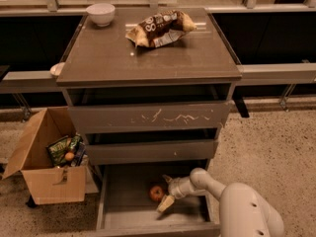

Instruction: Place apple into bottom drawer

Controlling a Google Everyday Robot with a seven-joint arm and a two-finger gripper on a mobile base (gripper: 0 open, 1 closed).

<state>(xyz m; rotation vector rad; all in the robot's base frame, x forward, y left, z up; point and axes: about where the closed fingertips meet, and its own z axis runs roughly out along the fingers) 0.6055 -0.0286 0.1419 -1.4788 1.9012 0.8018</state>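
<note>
"Apple (156, 193), where from the gripper (164, 193)?"
"Just left of it, touching or nearly, on the bottom drawer (148, 228) floor. Jaws stand wide apart, holding nothing; pulling back rightward looks clear."

Lower centre: gripper (165, 191) in bottom drawer (133, 218), fingers apart, beside apple (157, 193); contact btwn them can't be told. Drawer front & arm (247, 211) cut off by lower edge. Bag (160, 27) print unreadable. Box (44, 181) contents partly hidden; pale object (56, 69) half behind cabinet top (148, 58).
</note>
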